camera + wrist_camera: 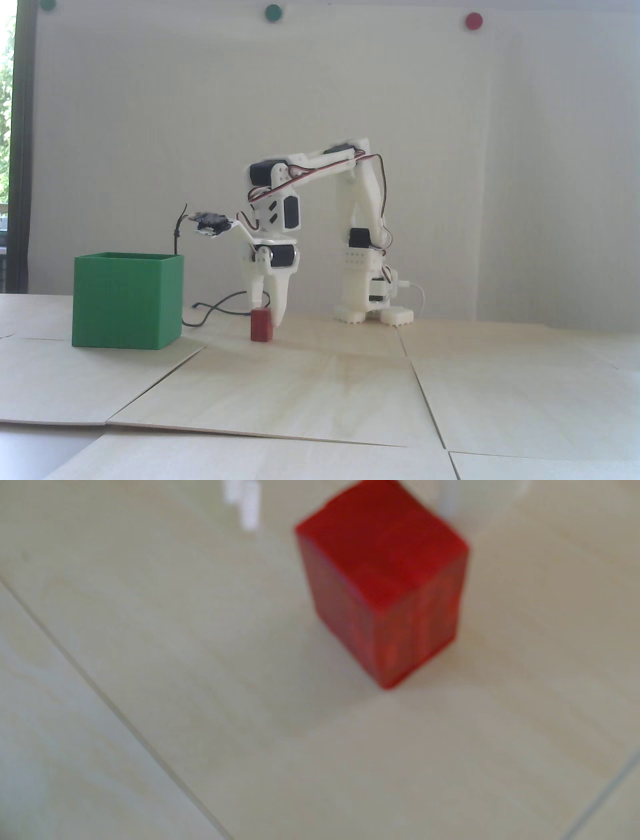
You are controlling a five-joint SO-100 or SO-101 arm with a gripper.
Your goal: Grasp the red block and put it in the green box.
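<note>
The red block [261, 324] stands on the pale wooden table, a short way right of the green box [125, 300]. My white gripper [266, 315] points straight down over the block with its jaws apart. One fingertip hangs just above the block's top left and the other reaches down beside its right side. In the blurred wrist view the block [381, 577] fills the upper middle. White fingertips [247, 504] show at the top edge on either side of it, and the gripper [346, 497] is open. Nothing is held. The green box is out of the wrist view.
The arm's white base [372, 312] stands behind and to the right of the block. A dark cable [215, 310] runs along the table between the box and the block. Seams [420, 385] cross the wooden panels. A white wall lies behind.
</note>
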